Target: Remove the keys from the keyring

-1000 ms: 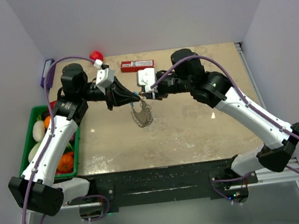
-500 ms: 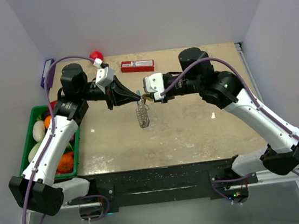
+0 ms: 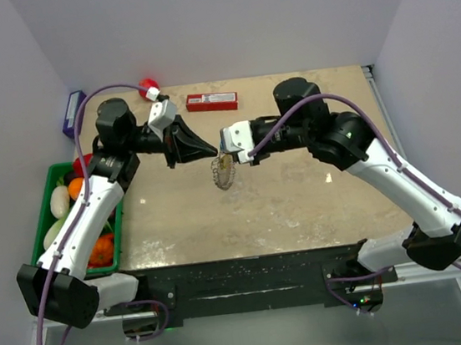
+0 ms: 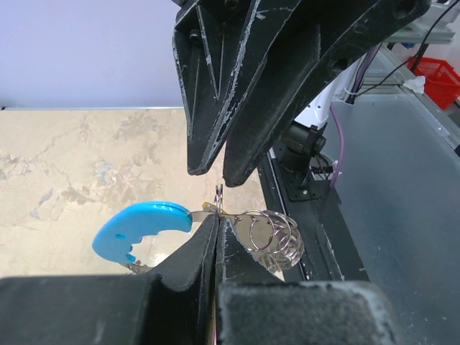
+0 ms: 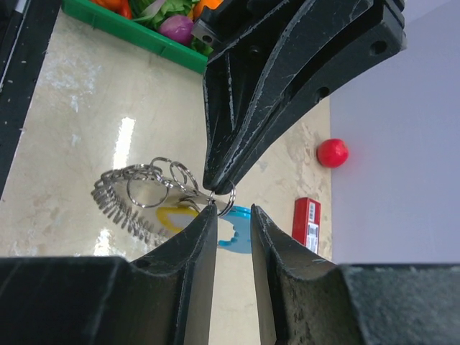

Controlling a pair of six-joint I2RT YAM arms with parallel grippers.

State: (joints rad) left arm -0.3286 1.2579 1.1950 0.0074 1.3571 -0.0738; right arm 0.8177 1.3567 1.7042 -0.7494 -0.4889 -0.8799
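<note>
Keyring (image 3: 224, 173) dangles free, left end effector (image 3: 213, 151) clamped on it; right end effector (image 3: 226, 153) apart.

Silvery keyring (image 3: 224, 173) with light-blue segment (image 4: 140, 226), red ball (image 5: 333, 152), beige marbled table (image 3: 284, 199).

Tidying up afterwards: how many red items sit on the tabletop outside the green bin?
2: a red ball by the far wall on the left, and a red box just right of it. Others could be hidden from view.

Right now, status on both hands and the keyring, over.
Left hand shut on keyring. Right hand narrowly open, tips at the keyring. Nothing in the way.
</note>
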